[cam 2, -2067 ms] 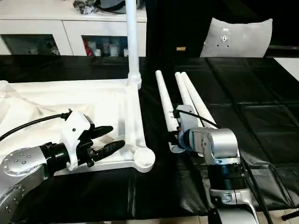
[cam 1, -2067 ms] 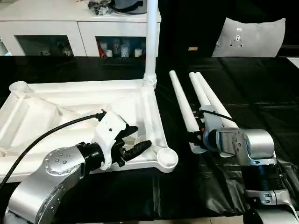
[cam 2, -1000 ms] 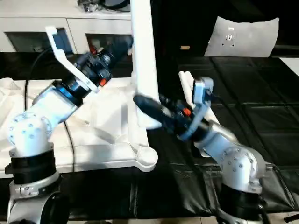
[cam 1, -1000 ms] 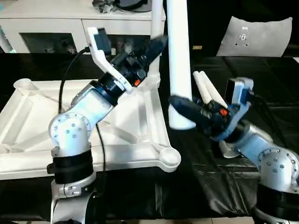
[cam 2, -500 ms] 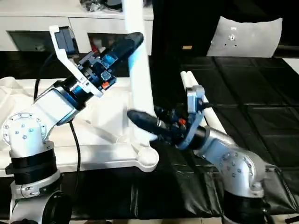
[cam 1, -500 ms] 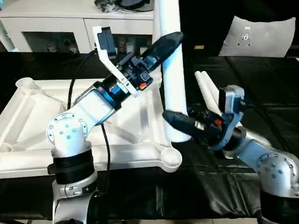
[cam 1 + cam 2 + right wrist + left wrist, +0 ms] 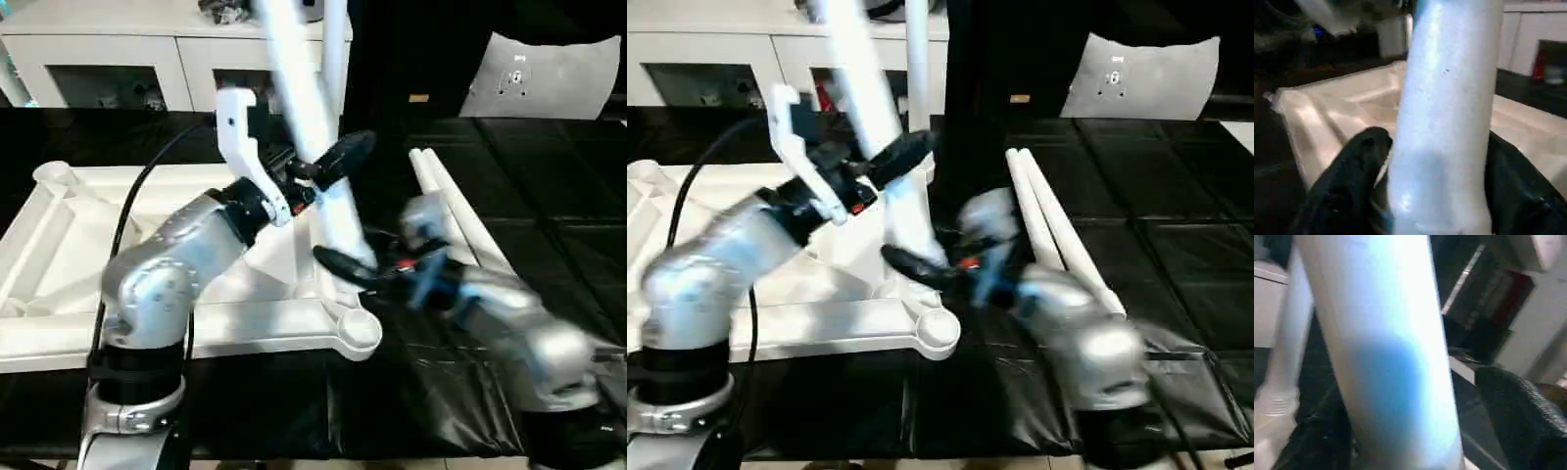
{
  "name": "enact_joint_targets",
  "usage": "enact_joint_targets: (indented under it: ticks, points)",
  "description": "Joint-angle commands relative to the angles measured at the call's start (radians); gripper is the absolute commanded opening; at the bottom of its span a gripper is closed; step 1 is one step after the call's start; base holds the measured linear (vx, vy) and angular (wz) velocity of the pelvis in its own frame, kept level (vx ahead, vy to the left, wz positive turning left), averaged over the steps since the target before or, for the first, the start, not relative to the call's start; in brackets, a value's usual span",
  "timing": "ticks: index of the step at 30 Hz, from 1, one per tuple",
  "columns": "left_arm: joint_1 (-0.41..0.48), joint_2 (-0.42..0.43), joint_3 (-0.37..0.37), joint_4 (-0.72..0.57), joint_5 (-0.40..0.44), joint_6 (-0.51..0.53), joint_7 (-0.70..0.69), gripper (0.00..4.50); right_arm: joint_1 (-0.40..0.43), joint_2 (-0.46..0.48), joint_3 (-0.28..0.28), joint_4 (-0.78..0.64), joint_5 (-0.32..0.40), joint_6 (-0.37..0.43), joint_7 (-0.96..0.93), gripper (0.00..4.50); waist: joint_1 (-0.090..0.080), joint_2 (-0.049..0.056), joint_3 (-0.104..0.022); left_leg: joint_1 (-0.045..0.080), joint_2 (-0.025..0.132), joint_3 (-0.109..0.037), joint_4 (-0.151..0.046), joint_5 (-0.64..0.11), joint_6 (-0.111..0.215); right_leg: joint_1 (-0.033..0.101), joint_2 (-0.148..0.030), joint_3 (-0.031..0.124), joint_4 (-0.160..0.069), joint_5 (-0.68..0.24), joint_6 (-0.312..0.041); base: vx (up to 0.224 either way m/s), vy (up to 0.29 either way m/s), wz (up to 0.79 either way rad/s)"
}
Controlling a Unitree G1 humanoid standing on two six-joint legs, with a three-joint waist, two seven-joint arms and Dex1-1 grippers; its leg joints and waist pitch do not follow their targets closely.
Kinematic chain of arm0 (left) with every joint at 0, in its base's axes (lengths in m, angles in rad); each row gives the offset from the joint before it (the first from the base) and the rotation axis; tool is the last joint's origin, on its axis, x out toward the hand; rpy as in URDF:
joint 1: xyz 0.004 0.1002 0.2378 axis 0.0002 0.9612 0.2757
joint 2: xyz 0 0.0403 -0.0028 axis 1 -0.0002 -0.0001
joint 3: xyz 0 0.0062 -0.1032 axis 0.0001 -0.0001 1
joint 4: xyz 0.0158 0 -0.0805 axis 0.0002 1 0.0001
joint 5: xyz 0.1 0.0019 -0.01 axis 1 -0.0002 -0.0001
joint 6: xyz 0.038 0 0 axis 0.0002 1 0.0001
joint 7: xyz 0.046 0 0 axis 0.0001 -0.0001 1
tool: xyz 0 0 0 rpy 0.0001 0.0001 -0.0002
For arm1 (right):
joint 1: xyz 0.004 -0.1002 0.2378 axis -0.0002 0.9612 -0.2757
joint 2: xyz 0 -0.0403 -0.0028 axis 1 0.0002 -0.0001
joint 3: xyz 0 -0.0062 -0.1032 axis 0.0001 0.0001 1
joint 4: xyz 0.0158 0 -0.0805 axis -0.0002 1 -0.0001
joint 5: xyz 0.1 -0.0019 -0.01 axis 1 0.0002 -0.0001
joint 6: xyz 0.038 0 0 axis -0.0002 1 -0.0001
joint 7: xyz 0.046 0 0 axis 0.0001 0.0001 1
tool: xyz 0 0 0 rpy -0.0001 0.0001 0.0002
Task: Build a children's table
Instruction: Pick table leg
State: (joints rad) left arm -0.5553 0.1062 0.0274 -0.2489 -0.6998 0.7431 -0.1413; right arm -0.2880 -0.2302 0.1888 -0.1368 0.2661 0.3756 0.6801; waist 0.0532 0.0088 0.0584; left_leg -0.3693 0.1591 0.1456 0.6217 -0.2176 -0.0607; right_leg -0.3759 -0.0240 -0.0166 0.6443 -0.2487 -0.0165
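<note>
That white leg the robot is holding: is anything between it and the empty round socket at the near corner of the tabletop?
Nothing visible. The leg, tilted, held by the right gripper, hangs just above the open socket.

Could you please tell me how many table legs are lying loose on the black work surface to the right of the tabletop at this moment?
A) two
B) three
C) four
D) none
A: two loose legs lie side by side on the black surface, while a third leg is held tilted by the right gripper, and a fourth leg stands at the tabletop's far corner.
</note>
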Motion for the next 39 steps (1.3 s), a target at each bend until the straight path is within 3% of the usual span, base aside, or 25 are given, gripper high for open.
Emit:
enact_joint_targets:
  ticks: [1,2,4,6,9,13,20,22,25,32,39]
  points:
    - [0.004,-0.009,-0.029,-0.005,0.035,-0.025,0.023,3.38,-0.014,0.008,0.009,0.034,-0.06,-0.063,-0.056,2.6,-0.007,-0.002,-0.062,-0.001,0.054,-0.014,-0.064,0.002,0.002,0.06,-0.094,0.051,-0.071,0.119,-0.199,0.0,0.0,0.0]
    - [0.004,-0.009,-0.029,-0.005,0.035,-0.025,0.023,3.3,-0.014,0.008,0.009,0.034,-0.06,-0.063,-0.056,2.6,-0.007,-0.002,-0.063,-0.001,0.054,-0.014,-0.063,0.002,0.005,0.061,-0.093,0.051,-0.069,0.124,-0.201,0.0,0.0,0.0]
    - [0.022,-0.003,-0.092,0.005,0.185,-0.11,0.07,3.22,-0.033,0.032,0.037,0.118,-0.172,-0.193,-0.164,2.6,-0.009,-0.002,-0.061,-0.001,0.056,-0.014,-0.065,-0.006,0.009,0.059,-0.094,0.052,-0.072,0.119,-0.199,0.0,0.0,0.0]
    - [0.035,0.034,-0.153,0.013,0.285,-0.17,0.071,3.01,-0.044,0.041,0.041,0.158,-0.212,-0.249,-0.209,2.6,-0.018,-0.004,-0.061,-0.003,0.054,-0.016,-0.066,-0.021,0.008,0.062,-0.094,0.051,-0.076,0.076,-0.185,0.0,0.0,0.0]
    - [0.055,0.066,-0.208,0.019,0.343,-0.206,0.044,2.77,-0.049,0.052,0.036,0.193,-0.227,-0.309,-0.222,2.6,-0.022,-0.001,-0.062,-0.002,0.056,-0.015,-0.065,-0.024,0.011,0.06,-0.095,0.053,-0.074,0.079,-0.177,0.0,0.0,0.0]
    - [0.068,0.052,-0.221,0.031,0.358,-0.221,0.031,2.49,-0.056,0.062,0.034,0.225,-0.24,-0.368,-0.228,2.6,-0.024,0.001,-0.065,-0.002,0.056,-0.014,-0.063,-0.003,0.018,0.06,-0.092,0.051,-0.065,0.169,-0.207,0.0,0.0,0.0]
    - [0.078,-0.006,-0.199,0.076,0.336,-0.258,0.022,2.23,-0.061,0.055,0.066,0.264,-0.28,-0.445,-0.228,2.6,-0.024,0.0,-0.064,-0.002,0.054,-0.012,-0.062,-0.021,0.028,0.063,-0.092,0.052,-0.067,0.165,-0.225,0.0,0.0,0.0]
    - [0.085,-0.025,-0.184,0.079,0.32,-0.263,0.023,2.18,-0.056,0.055,0.07,0.269,-0.293,-0.467,-0.23,2.6,-0.024,0.005,-0.064,-0.001,0.055,-0.013,-0.061,-0.025,0.03,0.061,-0.093,0.052,-0.067,0.16,-0.226,0.0,0.0,0.0]
    - [0.092,-0.057,-0.151,0.079,0.291,-0.257,0.017,2.12,-0.054,0.056,0.071,0.282,-0.3,-0.488,-0.233,2.6,-0.025,0.0,-0.064,-0.003,0.055,-0.014,-0.062,-0.023,0.032,0.064,-0.093,0.051,-0.066,0.166,-0.23,0.0,0.0,0.0]
    - [0.091,-0.159,-0.022,0.087,0.099,-0.21,0.031,1.94,-0.066,0.041,0.081,0.314,-0.329,-0.528,-0.226,2.6,-0.026,-0.002,-0.064,-0.002,0.054,-0.011,-0.059,-0.031,0.045,0.062,-0.091,0.051,-0.068,0.154,-0.242,0.0,0.0,0.0]
    - [0.091,-0.159,0.001,0.086,0.125,-0.217,0.036,1.87,-0.072,0.046,0.079,0.321,-0.323,-0.525,-0.216,2.6,-0.026,-0.004,-0.065,-0.002,0.056,-0.011,-0.06,-0.027,0.064,0.061,-0.091,0.051,-0.067,0.158,-0.233,0.0,0.0,0.0]
